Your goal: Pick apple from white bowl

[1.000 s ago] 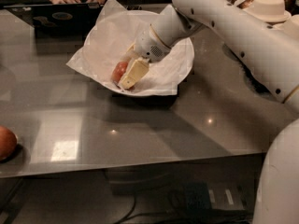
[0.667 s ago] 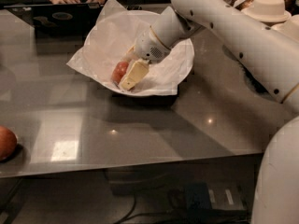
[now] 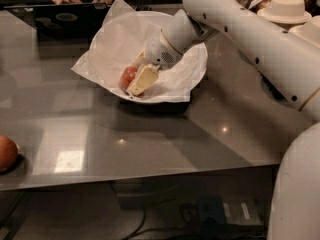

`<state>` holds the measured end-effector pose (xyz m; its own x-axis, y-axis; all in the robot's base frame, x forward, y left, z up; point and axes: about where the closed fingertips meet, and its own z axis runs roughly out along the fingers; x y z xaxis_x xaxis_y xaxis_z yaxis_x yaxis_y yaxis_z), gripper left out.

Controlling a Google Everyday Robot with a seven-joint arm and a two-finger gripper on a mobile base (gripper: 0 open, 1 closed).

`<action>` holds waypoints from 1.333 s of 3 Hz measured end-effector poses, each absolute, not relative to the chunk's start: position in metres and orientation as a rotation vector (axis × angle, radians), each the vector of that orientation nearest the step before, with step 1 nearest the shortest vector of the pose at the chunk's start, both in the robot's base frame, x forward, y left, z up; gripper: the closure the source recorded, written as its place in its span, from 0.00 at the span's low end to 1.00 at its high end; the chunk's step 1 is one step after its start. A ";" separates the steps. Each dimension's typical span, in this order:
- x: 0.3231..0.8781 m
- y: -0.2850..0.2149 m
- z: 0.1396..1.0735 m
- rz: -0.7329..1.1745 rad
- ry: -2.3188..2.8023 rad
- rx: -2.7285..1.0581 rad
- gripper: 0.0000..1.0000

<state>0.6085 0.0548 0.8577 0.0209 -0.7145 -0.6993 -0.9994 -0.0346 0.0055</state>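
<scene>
Camera view: the gripper (image 3: 136,80) is seen lowered inside the white bowl (image 3: 202,59), right at the apple (image 3: 127,76)
Step in hand: the grasp is judged to be under way; the reach into the white bowl is made and the lift is not yet done
Apple: it is lodged low in the white bowl, left of its centre, on the crumpled paper lining (image 3: 112,41), and is half hidden by the gripper
Gripper state: it is set against the apple's right side; it is slightly open and closing, and whether the apple is held cannot be told
Next move: a firm closure around the apple is called for, if not made already, then a straight lift clear of the white bowl's rim, so that the paper lining is not dragged along
Arm pose: the arm (image 3: 250,31) is stretched in from the right of the white bowl, over its far right rim, with the wrist bent down and leftward into it
Other fruit: an orange-brown fruit (image 3: 6,153) is seen on the table (image 3: 160,139), well apart from the white bowl, toward the near left
</scene>
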 end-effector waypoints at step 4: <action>0.602 0.042 0.885 0.773 1.670 -1.708 1.00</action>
